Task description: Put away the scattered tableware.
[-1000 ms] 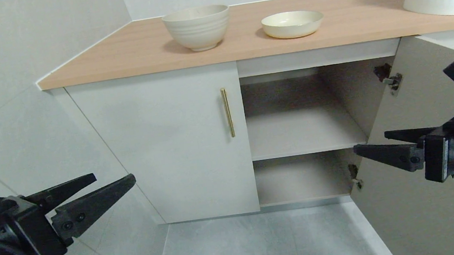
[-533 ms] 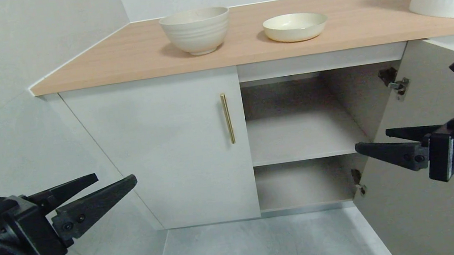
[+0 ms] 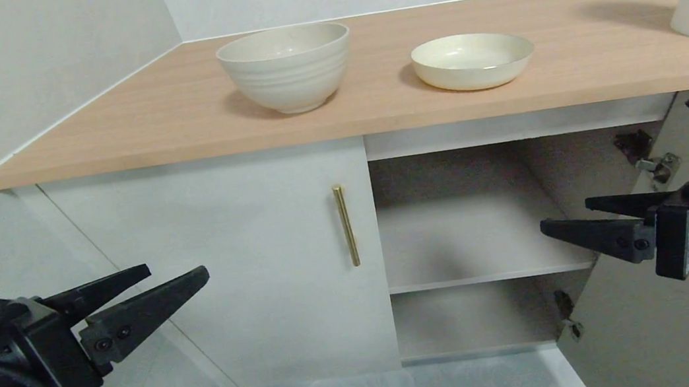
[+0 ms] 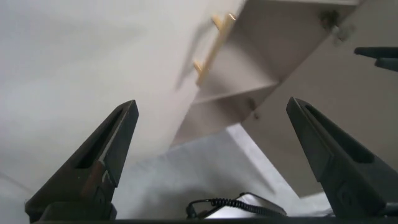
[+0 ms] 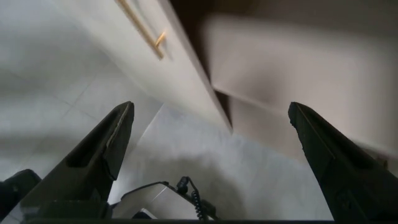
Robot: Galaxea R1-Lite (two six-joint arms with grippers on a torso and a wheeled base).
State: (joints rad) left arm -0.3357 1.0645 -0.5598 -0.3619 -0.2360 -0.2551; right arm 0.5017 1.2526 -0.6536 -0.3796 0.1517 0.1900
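At lower left, left gripper [image 3: 176, 270]: jaws apart.
At mid right, right gripper [image 3: 564, 214]: jaws apart, before the half-open white cabinet [image 3: 226, 255].
At upper centre, deep ribbed beige bowl [image 3: 285, 68]: on the wooden countertop [image 3: 130, 132].
Right of it, shallow cream dish [image 3: 473, 60]: same countertop, apart.

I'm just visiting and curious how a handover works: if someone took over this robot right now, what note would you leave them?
Claws: the left claw and the right claw are both open and hold nothing, low in front of the cabinet.
Things: the deep bowl and the shallow dish sit apart on the countertop.
Done: the right door is open.
Left: set both dishes on a shelf inside.
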